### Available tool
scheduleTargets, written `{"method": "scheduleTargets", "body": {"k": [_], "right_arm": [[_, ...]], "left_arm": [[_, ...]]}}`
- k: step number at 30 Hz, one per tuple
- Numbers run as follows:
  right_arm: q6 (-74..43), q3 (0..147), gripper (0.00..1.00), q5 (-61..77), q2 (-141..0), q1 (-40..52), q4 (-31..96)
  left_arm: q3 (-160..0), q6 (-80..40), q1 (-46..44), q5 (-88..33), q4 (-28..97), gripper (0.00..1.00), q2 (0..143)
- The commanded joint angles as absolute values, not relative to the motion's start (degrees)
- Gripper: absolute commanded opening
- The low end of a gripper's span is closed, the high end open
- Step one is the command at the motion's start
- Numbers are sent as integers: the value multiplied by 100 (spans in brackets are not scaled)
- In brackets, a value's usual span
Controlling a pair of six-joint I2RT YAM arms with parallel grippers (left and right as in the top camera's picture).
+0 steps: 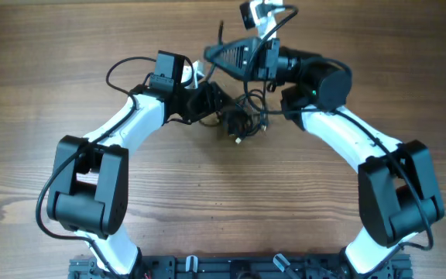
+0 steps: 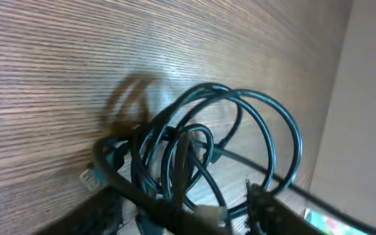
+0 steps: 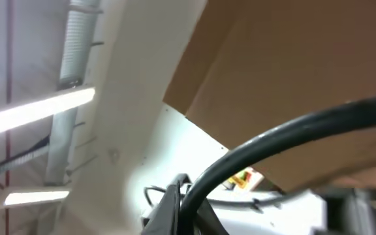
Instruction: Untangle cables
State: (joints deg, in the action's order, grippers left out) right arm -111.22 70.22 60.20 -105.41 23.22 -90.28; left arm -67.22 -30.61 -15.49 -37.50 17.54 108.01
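Observation:
The cables [image 1: 242, 120] are thin black cords bunched in a small knot at the table's middle back, with a light plug end [image 1: 238, 141] at the front. My left gripper [image 1: 211, 99] sits at the knot's left side. In the left wrist view its fingers [image 2: 185, 219] are apart, with the looped cords [image 2: 175, 153] lying between and in front of them. My right gripper [image 1: 211, 53] is raised behind the knot, pointing left, and is shut on one cord. That cord [image 3: 292, 130] arcs across the right wrist view from the fingertips [image 3: 201, 209].
The wooden table [image 1: 223, 201] spreads all round. The arm bases [image 1: 231, 267] stand at the front edge. Thicker black wires [image 1: 118, 70] run along both arms. A white camera mount [image 1: 258, 14] sits above the right gripper.

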Motion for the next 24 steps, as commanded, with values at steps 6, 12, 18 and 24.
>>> {"method": "scheduleTargets", "body": {"k": [6,12,18,24], "right_arm": [[-11360,8307,5,5780,-10433,2095,-8818],[-11421,9043,4,5780,-10433,1756,-8226],[-11115,9376,4,5983,-10436,1297,-7391],[-9631,9373,4,7240,-10440,403,-5164]], "left_arm": [[-6659,-3050,-1570,-3332,1780,24,10862],[-6659,-3052,-1570,-2939,1872,4,10862],[-6659,-3052,-1549,-2869,1903,4,10862],[-6659,-3269,-1267,-2281,2147,4,10862]]}}
